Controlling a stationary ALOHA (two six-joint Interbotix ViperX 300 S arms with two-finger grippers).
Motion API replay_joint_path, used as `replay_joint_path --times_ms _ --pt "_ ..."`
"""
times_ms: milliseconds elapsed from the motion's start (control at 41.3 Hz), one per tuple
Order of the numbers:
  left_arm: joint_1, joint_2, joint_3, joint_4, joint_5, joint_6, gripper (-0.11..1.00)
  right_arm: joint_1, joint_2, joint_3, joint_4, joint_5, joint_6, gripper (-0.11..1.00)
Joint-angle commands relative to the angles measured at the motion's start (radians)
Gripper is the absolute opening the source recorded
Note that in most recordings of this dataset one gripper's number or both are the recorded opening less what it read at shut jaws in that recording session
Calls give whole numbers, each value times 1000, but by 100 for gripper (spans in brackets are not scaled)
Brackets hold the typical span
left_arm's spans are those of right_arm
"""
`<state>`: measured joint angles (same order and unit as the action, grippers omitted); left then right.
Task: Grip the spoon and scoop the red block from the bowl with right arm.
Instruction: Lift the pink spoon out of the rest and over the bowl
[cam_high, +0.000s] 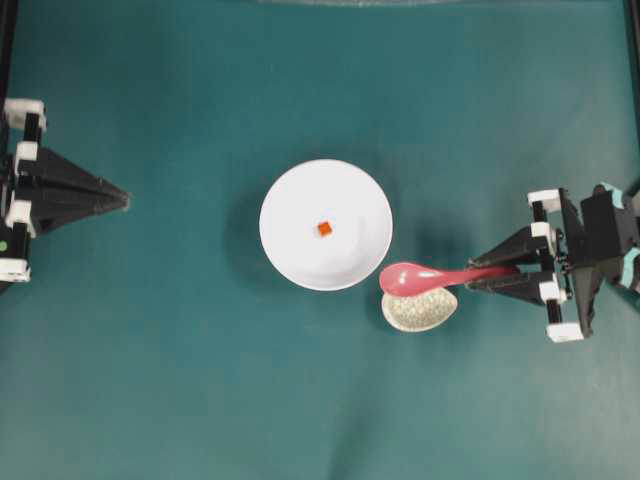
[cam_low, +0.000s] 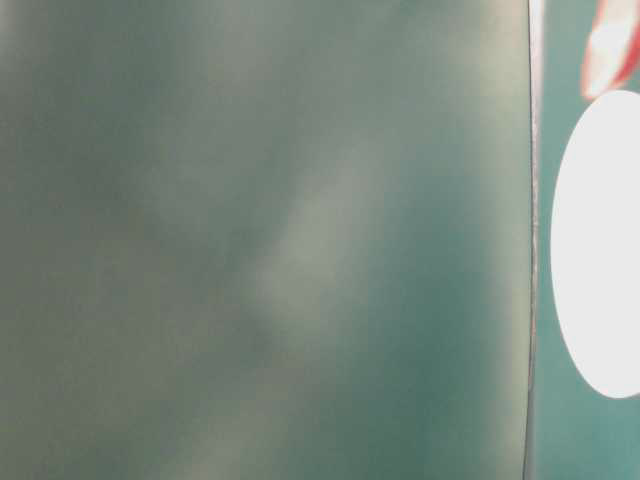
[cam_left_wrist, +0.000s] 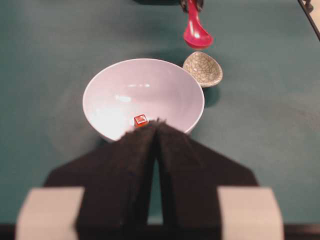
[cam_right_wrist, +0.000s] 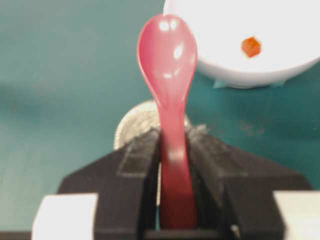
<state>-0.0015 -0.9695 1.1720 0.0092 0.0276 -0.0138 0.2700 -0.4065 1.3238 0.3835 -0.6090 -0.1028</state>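
No readable text, labels, brands or numbers anywhere: nothing printed on any dish, tool, arm or surface in the four views.

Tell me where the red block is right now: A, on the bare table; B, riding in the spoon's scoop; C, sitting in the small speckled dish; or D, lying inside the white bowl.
D: the red block lies on the floor of the bowl, while the spoon, clamped in the right gripper, hangs empty over the speckled dish.
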Motion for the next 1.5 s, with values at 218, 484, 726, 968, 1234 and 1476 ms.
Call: replay_joint_path --times_ms 218,484,726,968,1234,1476 --pt "0 5 -25 3 -8 8 0 -167 -204 -103 0 307 -132 24" --pt "0 5 -26 3 -8 8 0 -258 -281 -201 -2 506 -164 24" --pt "-2 3 -26 3 -8 8 0 -316 -278 -316 -2 696 -156 24" --pt "0 6 -26 3 -6 8 0 -376 -236 -449 0 919 -127 24" --pt "0 11 -25 3 -5 12 0 -445 -166 -549 -11 1092 -20 24" --pt "0 11 -25 3 -5 17 0 -449 -87 -627 -21 1193 5 24"
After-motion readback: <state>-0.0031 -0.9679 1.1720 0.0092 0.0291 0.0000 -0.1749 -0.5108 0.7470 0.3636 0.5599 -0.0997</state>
